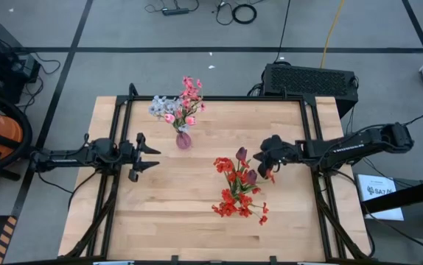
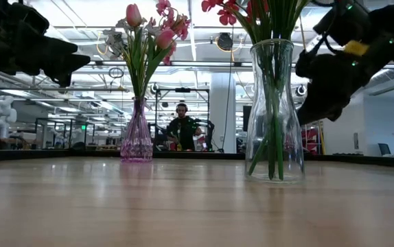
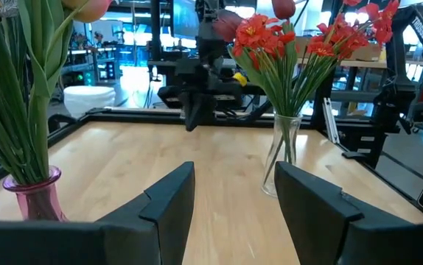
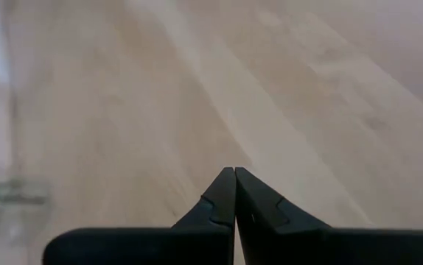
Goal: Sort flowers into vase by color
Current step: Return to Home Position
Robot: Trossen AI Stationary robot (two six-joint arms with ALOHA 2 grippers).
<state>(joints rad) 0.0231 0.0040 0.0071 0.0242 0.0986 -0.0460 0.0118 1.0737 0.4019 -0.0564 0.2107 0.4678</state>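
A pink glass vase point(image 1: 183, 140) stands toward the table's far side and holds pink sprays point(image 1: 191, 92), a pink bud and a pale blue-white sprig point(image 1: 158, 107). A clear glass vase point(image 2: 274, 116) stands near the table's middle, holding red flower clusters point(image 1: 233, 195) and dark maroon tulips point(image 1: 241, 154). My left gripper point(image 1: 155, 157) is open and hovers left of both vases, pointing at them point(image 3: 233, 191). My right gripper point(image 1: 263, 163) is shut on nothing and hangs just right of the red bunch, tipped down at the bare tabletop point(image 4: 234, 171).
Bare wooden tabletop point(image 1: 197, 221) lies on the near side and between the vases. A black box point(image 1: 311, 79) sits beyond the far right corner. In the low view a person point(image 2: 183, 127) shows far back in the room.
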